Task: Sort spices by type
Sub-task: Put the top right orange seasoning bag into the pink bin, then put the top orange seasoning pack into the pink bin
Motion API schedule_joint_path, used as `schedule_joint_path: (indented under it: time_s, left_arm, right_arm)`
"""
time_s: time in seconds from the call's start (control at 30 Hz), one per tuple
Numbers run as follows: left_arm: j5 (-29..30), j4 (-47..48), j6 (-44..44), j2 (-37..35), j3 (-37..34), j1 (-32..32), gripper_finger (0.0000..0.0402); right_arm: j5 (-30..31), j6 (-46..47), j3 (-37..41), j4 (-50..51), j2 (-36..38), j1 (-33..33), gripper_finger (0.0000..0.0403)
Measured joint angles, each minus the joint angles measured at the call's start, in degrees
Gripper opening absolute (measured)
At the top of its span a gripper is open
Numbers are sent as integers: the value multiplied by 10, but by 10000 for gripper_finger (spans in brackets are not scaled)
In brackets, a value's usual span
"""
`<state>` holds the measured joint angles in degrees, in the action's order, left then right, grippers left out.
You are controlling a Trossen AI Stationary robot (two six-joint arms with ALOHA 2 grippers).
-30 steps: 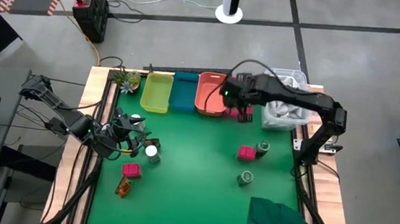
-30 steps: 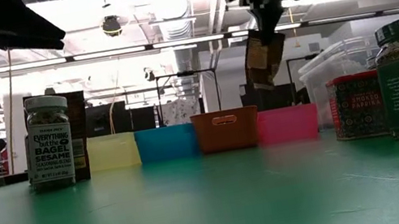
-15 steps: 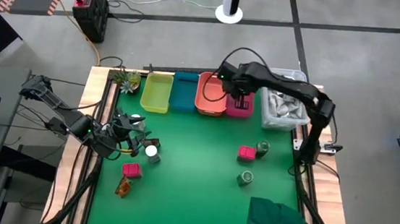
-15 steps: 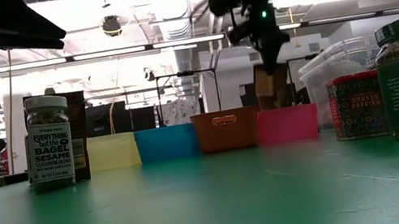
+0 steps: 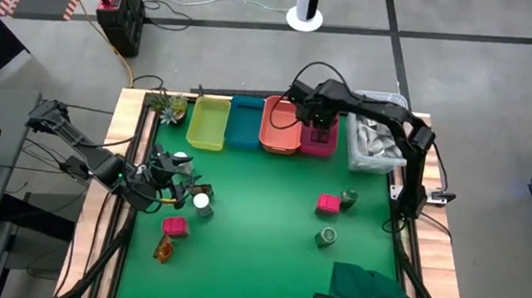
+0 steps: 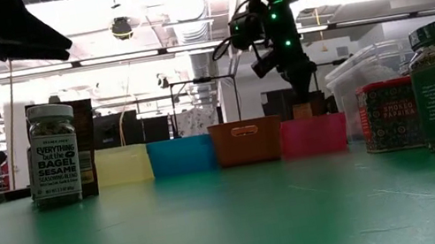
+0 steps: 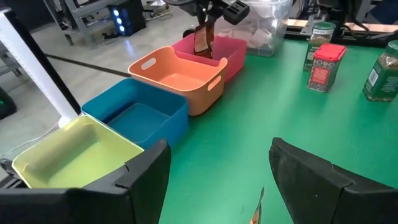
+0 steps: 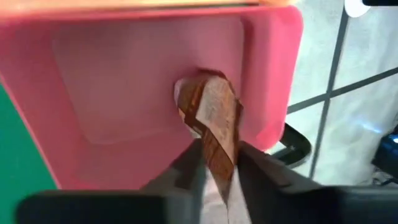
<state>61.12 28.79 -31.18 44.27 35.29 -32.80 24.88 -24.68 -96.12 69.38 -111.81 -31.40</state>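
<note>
My right gripper (image 5: 321,125) hangs over the pink bin (image 5: 318,142) at the far edge, opening on a brown-orange spice packet (image 8: 208,106). My left gripper (image 5: 179,175) waits open near the left edge, beside a white-capped jar (image 5: 201,201). Nothing is between its fingers (image 7: 217,162). A pink-red cube (image 5: 174,226) and a brown-orange piece (image 5: 163,248) lie in front of it. On the right stand another pink-red cube (image 5: 327,205) and two green jars (image 5: 349,197) (image 5: 326,236). My right gripper is letting go of the packet's upper end (image 8: 219,155) between its two fingers, coming from above and pointing steeply down. The packet hangs upright below the fingers, and its lower part (image 7: 203,43) reaches down inside the pink bin. I cannot tell whether it touches the bin's floor.
The yellow (image 5: 207,123), blue (image 5: 245,123) and orange (image 5: 280,126) bins line the far edge left of the pink one. A clear tub (image 5: 377,144) stands to its right. A dark green cloth (image 5: 369,293) lies at the near right corner, a small plant (image 5: 168,107) at the far left.
My right gripper has sunk over the pink bin and tipped more steeply downward, carrying the packet. The packet hung high above the bins a second ago; now its lower part is down inside the pink bin.
</note>
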Motion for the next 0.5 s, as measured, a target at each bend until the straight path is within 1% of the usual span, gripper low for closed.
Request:
schedule_joint_path:
  time_s: [0.13, 0.23, 0.3, 0.4, 0.5]
  left_arm:
    - [0, 0, -1, 0, 0, 0, 258]
    - [0, 0, 1, 0, 0, 0, 258]
    - [0, 0, 4, 0, 0, 0, 258]
    - [-15, 1, 3, -1, 0, 0, 258]
    - [-64, 2, -2, -2, 1, 0, 258]
  right_arm:
    - [1, 8, -1, 9, 1, 2, 217]
    - [8, 17, -20, 36, 1, 7, 267]
    - [10, 28, -48, 54, 1, 12, 287]
    - [10, 53, -101, 83, 1, 22, 301]
    - [9, 72, -150, 96, 2, 43, 303]
